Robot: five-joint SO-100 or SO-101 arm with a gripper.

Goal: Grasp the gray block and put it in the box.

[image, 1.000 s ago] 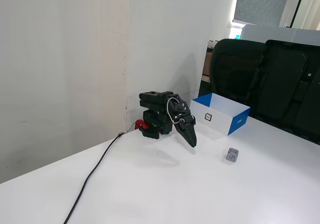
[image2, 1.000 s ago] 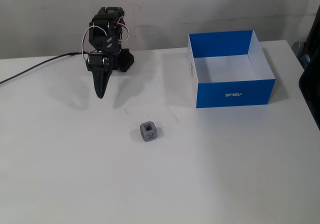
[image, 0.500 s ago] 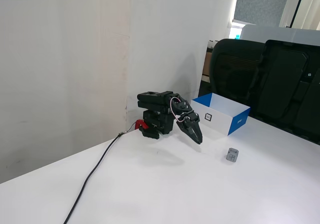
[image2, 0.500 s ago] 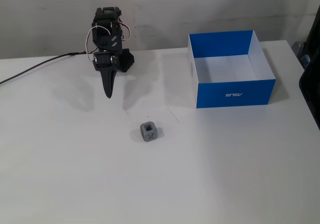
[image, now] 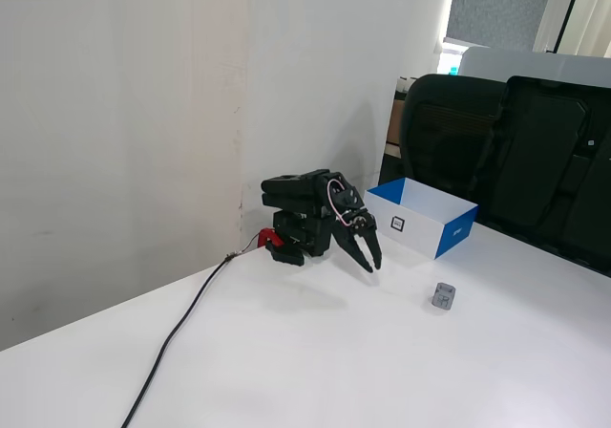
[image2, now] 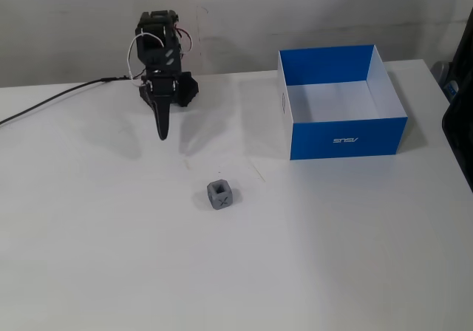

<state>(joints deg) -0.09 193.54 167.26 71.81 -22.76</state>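
The black arm sits folded at the far left of the white bench in a fixed view, close to the wall; its pincer points down and toward the camera, the tip hanging above bare bench; in the side-on fixed view the pincer shows a narrow gap between its two fingers, parted a little and holding nothing, though from the front they look like one closed wedge, so the gap may be slight. The gray block rests on the bench nearer the camera and to the right of the pincer tip, well apart from it, with open white surface on every side; a lighter mark shows on its front face; in the side-on view the gray block lies right of the pincer and in front of the box. The box, blue outside and white inside, stands to the right and farther back than the block, empty, its near wall blue with white lettering; in the side-on view the box shows a white side with a small black square label. A black cable runs from the arm's base off the left edge; dark chairs stand beyond the bench's right end.
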